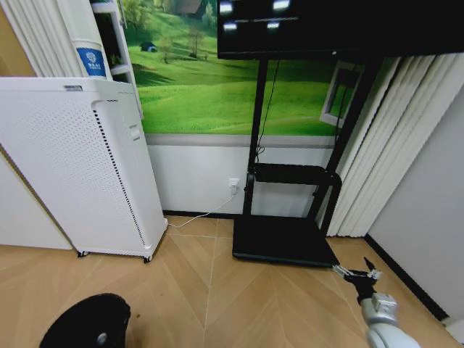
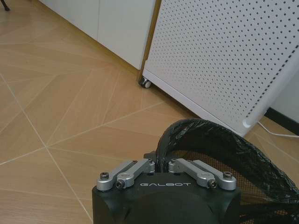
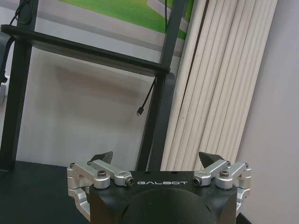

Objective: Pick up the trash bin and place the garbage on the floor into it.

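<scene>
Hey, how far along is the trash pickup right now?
Done: the left hand is shut on the rim of the trash bin, which is held low at the robot's left. In hand: carrying the bin. The right hand is open and empty. Left: no garbage is visible on the floor here.

You're in an office-like room: herringbone wood floor, white perforated air purifier (on casters), black screen stand, meadow mural.
</scene>
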Motion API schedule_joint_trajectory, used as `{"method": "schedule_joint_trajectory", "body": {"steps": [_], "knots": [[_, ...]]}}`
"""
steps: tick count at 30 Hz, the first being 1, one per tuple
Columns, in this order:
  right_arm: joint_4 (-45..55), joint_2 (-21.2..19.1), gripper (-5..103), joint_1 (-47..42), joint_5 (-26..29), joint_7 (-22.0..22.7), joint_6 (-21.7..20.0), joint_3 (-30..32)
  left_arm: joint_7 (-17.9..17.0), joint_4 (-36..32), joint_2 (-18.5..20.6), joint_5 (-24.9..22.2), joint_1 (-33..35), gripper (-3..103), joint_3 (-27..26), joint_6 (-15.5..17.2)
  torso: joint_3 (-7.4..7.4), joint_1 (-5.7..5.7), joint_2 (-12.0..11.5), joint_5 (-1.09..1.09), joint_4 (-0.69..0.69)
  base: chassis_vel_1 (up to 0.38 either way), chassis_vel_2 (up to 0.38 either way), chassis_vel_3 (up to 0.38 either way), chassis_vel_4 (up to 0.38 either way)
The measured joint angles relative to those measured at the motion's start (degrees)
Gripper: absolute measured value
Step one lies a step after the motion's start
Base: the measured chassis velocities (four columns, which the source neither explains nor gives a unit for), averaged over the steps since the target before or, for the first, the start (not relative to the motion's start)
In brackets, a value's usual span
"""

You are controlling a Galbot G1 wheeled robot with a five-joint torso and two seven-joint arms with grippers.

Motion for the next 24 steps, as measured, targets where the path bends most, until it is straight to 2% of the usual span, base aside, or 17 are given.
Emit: {"method": "schedule_joint_trajectory", "body": {"steps": [11, 24], "knots": [[-0.5, 0.0, 100, 0.4, 0.5, 0.0, 0.5, 0.2, 0.2, 1.0, -1.0, 3.5, 0.7, 7, 2.3, -0.5, 0.0, 0.0, 0.0, 0.01, 0.01, 0.0, 0.0, 0.0, 0.0], [-1.6, -1.7, 100, 0.6, 1.9, -0.3, 1.4, 0.7, 1.5, 5.5, -0.8, 6.5, -0.8, 7, 3.2, -1.7, 0.0, 0.0, 0.0, -0.01, 0.01, 0.0, 0.0, 0.0, 0.0]]}}
